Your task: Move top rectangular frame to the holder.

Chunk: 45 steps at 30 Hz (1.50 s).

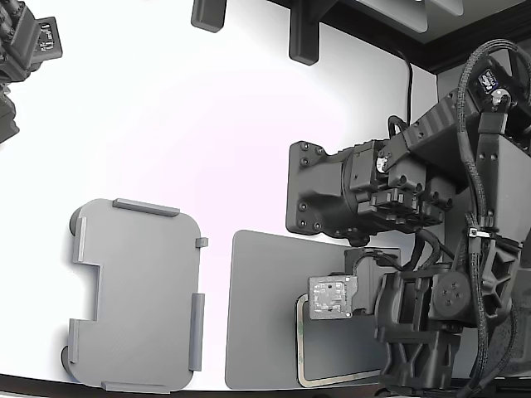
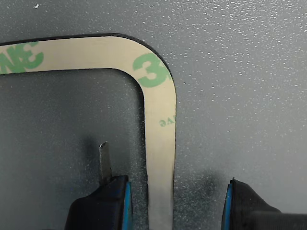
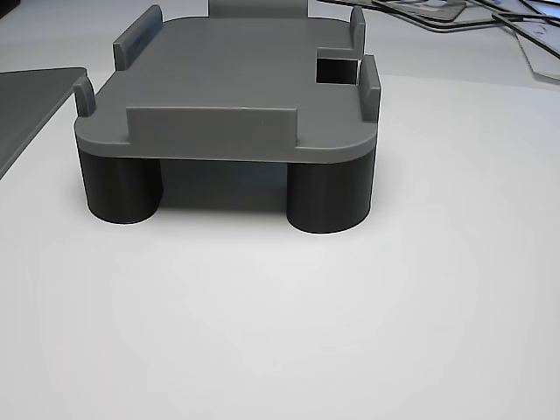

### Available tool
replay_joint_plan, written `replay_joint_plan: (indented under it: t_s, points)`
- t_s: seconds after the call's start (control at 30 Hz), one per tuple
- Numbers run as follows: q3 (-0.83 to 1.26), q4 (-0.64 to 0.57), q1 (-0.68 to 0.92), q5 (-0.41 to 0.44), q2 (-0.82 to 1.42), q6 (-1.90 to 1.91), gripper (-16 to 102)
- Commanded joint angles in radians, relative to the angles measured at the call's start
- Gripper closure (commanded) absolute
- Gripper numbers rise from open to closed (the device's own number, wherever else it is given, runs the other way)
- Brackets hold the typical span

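Observation:
The top rectangular frame (image 2: 160, 110) is a thin beige strip with green print. It lies flat on the dark grey mat (image 2: 240, 72). In the wrist view one rounded corner shows. My gripper (image 2: 168, 184) is open and low over the mat. One straight side of the frame runs between its jaws, with a thin metal blade (image 2: 104, 160) inside the frame and the other finger (image 2: 242, 206) outside. In the exterior view the frame (image 1: 299, 344) is partly hidden under my arm (image 1: 423, 332). The light grey holder (image 1: 137, 294) stands empty at the exterior view's left.
The holder (image 3: 236, 79) stands on round dark feet (image 3: 328, 197) with raised tabs at its edges. The mat's edge (image 3: 26, 101) lies beside it. A second arm (image 1: 25, 46) is at the exterior view's top left. Dark fixtures (image 1: 303, 33) stand at the back.

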Motion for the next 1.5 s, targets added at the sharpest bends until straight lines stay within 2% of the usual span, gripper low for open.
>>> replay_joint_plan:
  t_s: [0.0, 0.1, 0.6, 0.7, 0.87, 1.03, 1.07, 1.33, 1.47]
  points:
    - [-0.015, -0.005, -0.015, 0.003, 0.026, 0.0, 9]
    - [-0.012, -0.012, -0.015, 0.003, 0.025, 0.002, 10]
    - [0.025, -0.044, -0.021, 0.009, 0.031, -0.002, 30]
    - [0.034, -0.046, -0.021, 0.009, 0.037, -0.002, 42]
    - [0.051, -0.055, -0.021, 0.009, 0.043, 0.005, 55]
    - [0.025, -0.032, -0.028, 0.006, 0.035, 0.003, 94]
    - [0.011, -0.021, -0.032, 0.006, 0.032, -0.003, 96]
    - [-0.206, 0.094, -0.091, 0.005, 0.008, -0.006, 97]
    - [-0.426, 0.236, -0.129, 0.074, -0.048, 0.095, 97]
